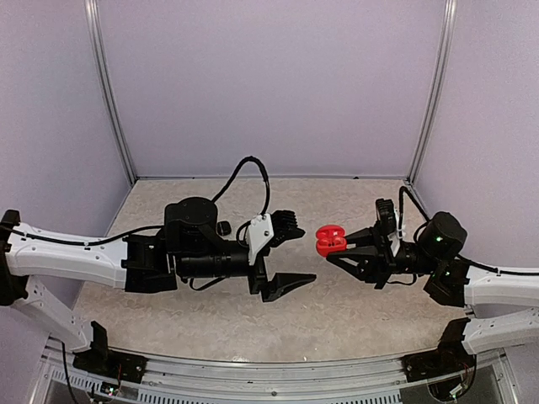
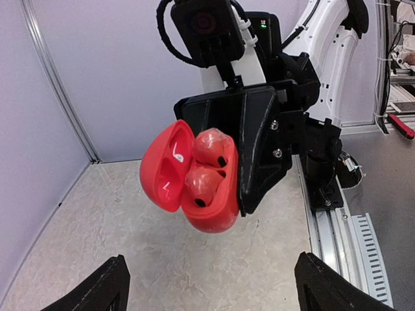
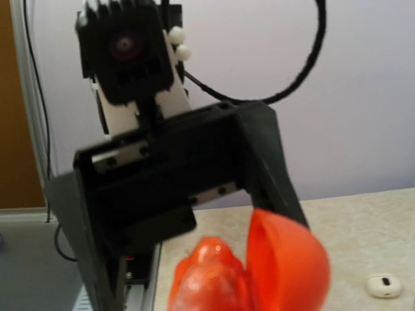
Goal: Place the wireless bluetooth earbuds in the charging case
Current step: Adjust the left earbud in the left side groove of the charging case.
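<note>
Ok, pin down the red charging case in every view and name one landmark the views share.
Top external: the red charging case sits right of centre, held by the right gripper.
Left wrist: the case is mid-picture, lid open, with the red earbuds seated inside.
Right wrist: the case is bottom centre, blurred.
Shared landmark: the beige tabletop beneath it.

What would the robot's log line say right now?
left hand: open, empty | right hand: shut on red case, lid open | red earbuds: both in case
</note>
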`<state>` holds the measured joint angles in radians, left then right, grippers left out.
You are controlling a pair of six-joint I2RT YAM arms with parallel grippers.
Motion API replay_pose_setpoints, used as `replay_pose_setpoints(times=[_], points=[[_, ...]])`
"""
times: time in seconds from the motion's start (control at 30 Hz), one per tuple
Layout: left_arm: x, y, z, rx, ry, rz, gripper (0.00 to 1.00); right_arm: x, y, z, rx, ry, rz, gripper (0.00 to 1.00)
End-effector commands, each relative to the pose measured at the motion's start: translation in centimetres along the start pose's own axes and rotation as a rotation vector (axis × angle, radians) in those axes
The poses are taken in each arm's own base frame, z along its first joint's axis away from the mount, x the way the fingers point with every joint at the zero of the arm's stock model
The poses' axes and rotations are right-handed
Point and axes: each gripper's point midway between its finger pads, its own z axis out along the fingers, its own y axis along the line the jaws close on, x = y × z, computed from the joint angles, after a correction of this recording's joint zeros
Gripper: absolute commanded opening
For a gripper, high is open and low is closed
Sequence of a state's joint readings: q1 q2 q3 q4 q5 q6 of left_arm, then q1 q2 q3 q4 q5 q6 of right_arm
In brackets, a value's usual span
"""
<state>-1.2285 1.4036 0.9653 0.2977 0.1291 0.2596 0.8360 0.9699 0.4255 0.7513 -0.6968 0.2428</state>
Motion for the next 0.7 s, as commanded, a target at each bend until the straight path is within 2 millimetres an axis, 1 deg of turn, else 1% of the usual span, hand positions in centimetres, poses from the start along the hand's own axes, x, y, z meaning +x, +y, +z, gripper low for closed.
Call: replay_pose_setpoints(times=[0.0,0.13,0.23,0.43,0.67], points=[[-1.8,-0.1,1.2,-0.010,-0.037,0.044,0.88,-0.6,0.7,0.4,-0.041,-0.001,0.050,0.00],[-1.8,-0.8,2.1,0.001,-0.024,0.077,0.88,-0.3,0.8,0.6,-0.048,0.012,0.061,0.00],[-2.1,-1.4,2.3,0.007,-0.027,0.107,0.89,0.0,0.8,0.7,-0.050,0.019,0.067,0.00],[-2.7,-3.0,1.9,0.036,-0.043,0.163,0.88,0.2,0.6,0.7,-0.040,0.025,0.080,0.00],[-2.7,-4.2,1.5,0.041,-0.036,0.235,0.86,0.3,0.4,0.7,-0.027,0.032,0.103,0.00]])
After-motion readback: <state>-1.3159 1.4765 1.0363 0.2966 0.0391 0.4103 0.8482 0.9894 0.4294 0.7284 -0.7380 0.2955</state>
